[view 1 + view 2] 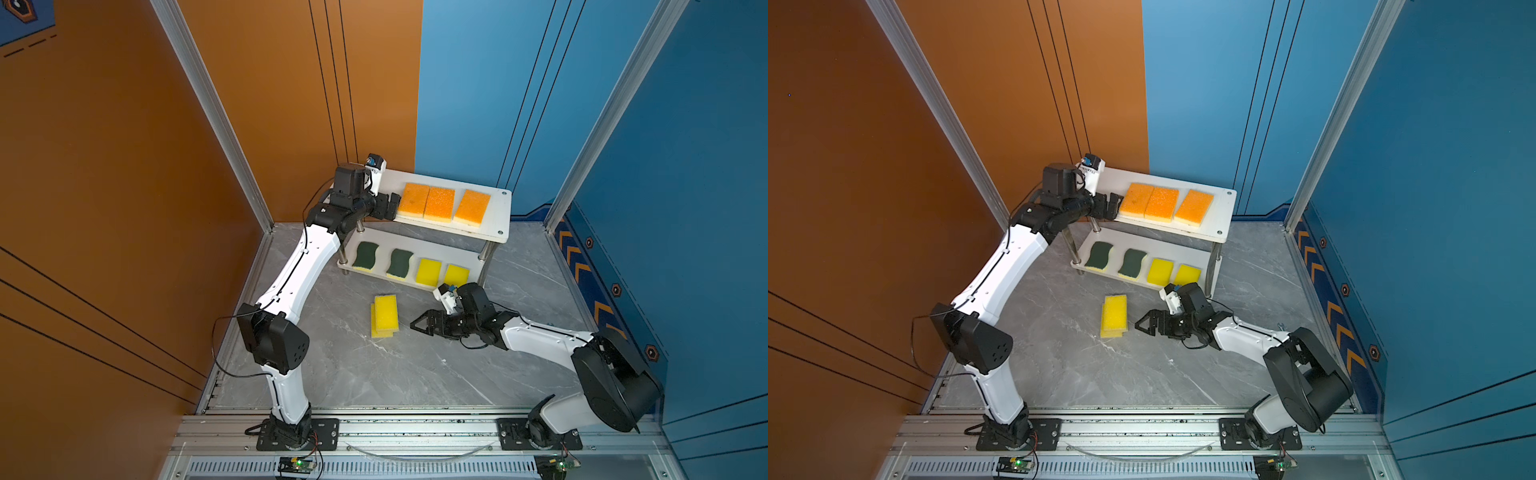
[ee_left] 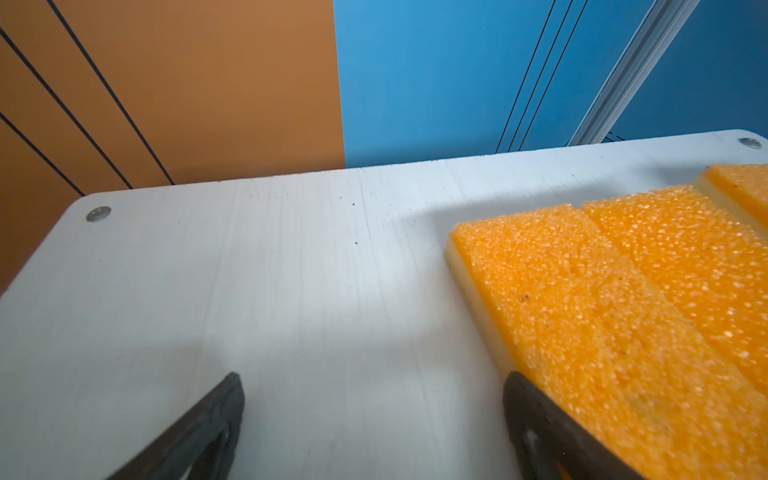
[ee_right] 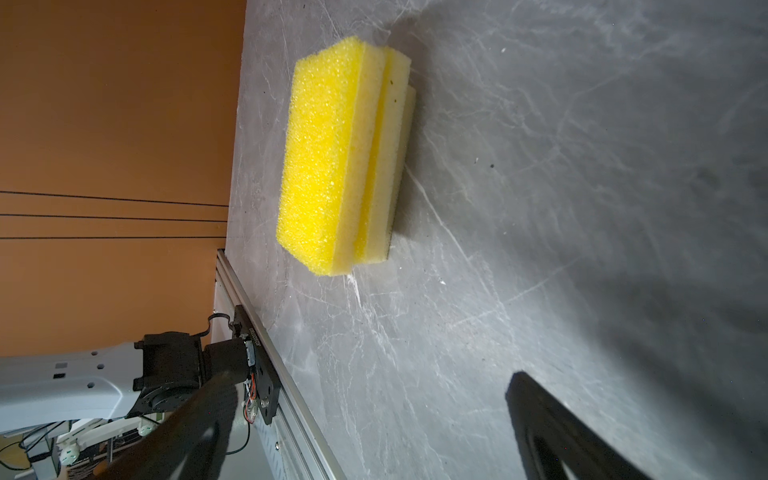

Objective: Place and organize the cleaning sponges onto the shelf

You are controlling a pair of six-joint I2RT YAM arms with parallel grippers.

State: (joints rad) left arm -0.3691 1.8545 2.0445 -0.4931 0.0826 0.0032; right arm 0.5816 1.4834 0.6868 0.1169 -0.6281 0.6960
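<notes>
The shelf [image 1: 496, 216] [image 1: 1221, 216] stands at the back of the grey table. Three orange-topped sponges [image 1: 439, 203] [image 1: 1161, 203] lie in a row on its top board. Two green wavy pads [image 1: 365, 255] [image 1: 400, 262] and two yellow sponges [image 1: 429, 271] [image 1: 456, 275] sit on the lower board. A stack of yellow sponges [image 1: 385, 316] [image 1: 1114, 316] [image 3: 328, 166] lies on the table in front. My left gripper [image 1: 395, 208] [image 2: 374, 376] is open over the top board's bare left end [image 2: 291, 291], one finger beside the nearest orange sponge [image 2: 582, 299]. My right gripper [image 1: 415, 324] [image 3: 370, 378] is open and empty, just right of the stack.
An orange wall [image 1: 124, 208] closes the left side and a blue wall [image 1: 685, 208] the right. An aluminium rail [image 1: 415, 428] with both arm bases runs along the front edge. The left arm's elbow [image 1: 274, 336] hangs over the table's left side.
</notes>
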